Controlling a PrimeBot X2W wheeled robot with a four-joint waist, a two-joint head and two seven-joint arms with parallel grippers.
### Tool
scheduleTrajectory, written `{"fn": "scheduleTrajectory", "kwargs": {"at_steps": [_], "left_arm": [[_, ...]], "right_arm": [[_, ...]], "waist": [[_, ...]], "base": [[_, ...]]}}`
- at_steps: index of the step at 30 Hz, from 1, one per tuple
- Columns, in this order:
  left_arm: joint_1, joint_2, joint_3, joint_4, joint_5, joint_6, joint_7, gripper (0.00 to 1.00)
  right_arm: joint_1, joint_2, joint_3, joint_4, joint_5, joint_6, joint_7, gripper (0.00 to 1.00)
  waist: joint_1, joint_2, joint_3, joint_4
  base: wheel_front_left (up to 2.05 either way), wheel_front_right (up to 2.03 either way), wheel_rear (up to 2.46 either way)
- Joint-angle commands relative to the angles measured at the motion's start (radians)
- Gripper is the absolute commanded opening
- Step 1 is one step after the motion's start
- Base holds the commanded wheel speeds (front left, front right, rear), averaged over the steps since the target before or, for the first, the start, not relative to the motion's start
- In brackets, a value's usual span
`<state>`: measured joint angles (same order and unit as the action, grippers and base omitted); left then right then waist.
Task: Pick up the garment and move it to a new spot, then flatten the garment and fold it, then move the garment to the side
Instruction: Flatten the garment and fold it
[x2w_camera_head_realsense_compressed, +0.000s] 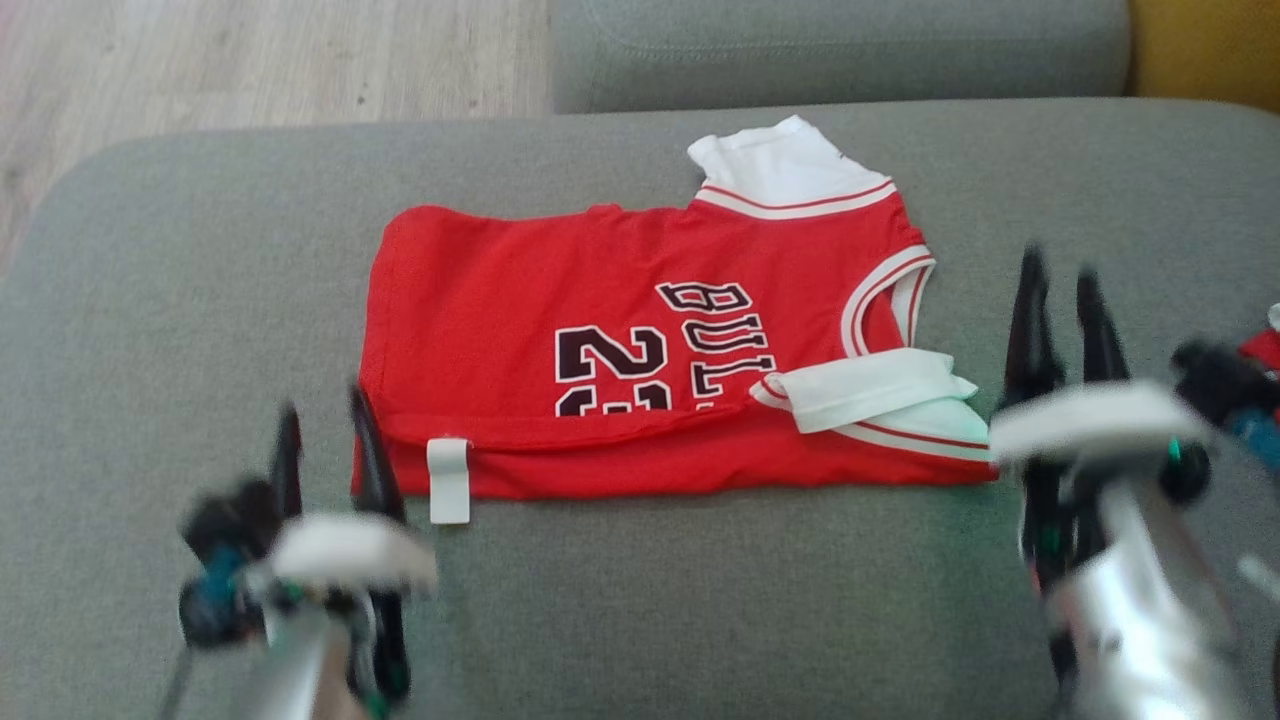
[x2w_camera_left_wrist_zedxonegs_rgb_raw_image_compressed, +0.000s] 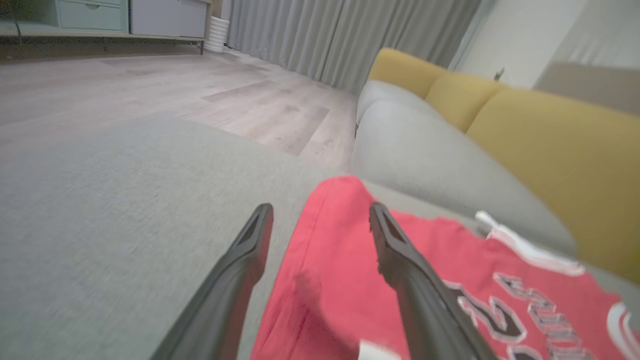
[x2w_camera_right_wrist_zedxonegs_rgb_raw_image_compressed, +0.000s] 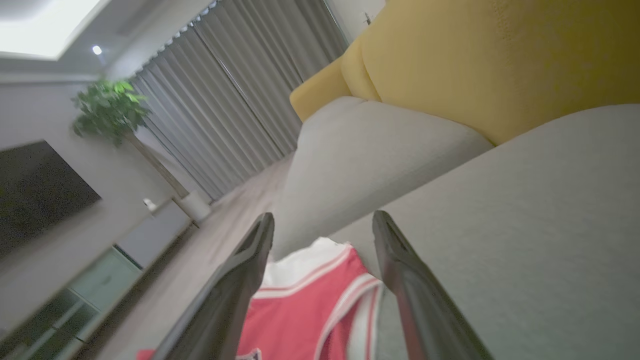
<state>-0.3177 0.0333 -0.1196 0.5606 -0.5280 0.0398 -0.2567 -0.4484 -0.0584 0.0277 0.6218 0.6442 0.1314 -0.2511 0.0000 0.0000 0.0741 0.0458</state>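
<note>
- Garment (x2w_camera_head_realsense_compressed: 620, 330): your red top with white trim lies folded in the middle of the grey sofa seat (x2w_camera_head_realsense_compressed: 200, 330). In the head view its hem points to 9 o'clock and its neck end to 3 o'clock. The near edge is doubled over and cuts off the dark numbers.
- At 10 o'clock, pale wood floor (x2w_camera_head_realsense_compressed: 250, 60) shows past the seat's edge.
- At 7 o'clock, your left gripper (x2w_camera_head_realsense_compressed: 325, 405) stands at the garment's near hem corner with its fingers apart, holding nothing. In its wrist view the left gripper (x2w_camera_left_wrist_zedxonegs_rgb_raw_image_compressed: 320, 207) straddles the hem edge, with one finger over grey fabric and the other over red cloth. You cannot tell whether the tips touch.
- Just right of it, a white label (x2w_camera_head_realsense_compressed: 448, 480) lies across the folded near edge.
- At 1 o'clock, a white sleeve (x2w_camera_head_realsense_compressed: 780, 160) sticks out past the far edge.
- At 4 o'clock, your right gripper (x2w_camera_head_realsense_compressed: 1060, 268) stands just beside the neck end, spread and empty. Its wrist view shows the right gripper (x2w_camera_right_wrist_zedxonegs_rgb_raw_image_compressed: 323, 216) with the trimmed neck end between its fingers.
- At 2 o'clock sits a yellow cushion (x2w_camera_head_realsense_compressed: 1205, 45).
</note>
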Motion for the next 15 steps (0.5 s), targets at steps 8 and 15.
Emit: {"fn": "scheduleTrajectory", "kwargs": {"at_steps": [8,15], "left_arm": [[0.211,0.024,0.028,-0.055,0.364,0.035,-0.005,1.0],[0.307,0.025,0.055,-0.07,0.431,0.041,-0.005,1.0]], "right_arm": [[0.218,0.008,-0.003,-0.09,-0.404,-0.001,-0.011,1.0],[0.313,0.008,0.007,-0.072,-0.47,-0.001,-0.011,1.0]], "waist": [[0.0,0.0,-0.063,-0.006],[0.0,0.0,-0.1,-0.006]], "base": [[0.0,0.0,0.0],[0.0,0.0,0.0]]}}
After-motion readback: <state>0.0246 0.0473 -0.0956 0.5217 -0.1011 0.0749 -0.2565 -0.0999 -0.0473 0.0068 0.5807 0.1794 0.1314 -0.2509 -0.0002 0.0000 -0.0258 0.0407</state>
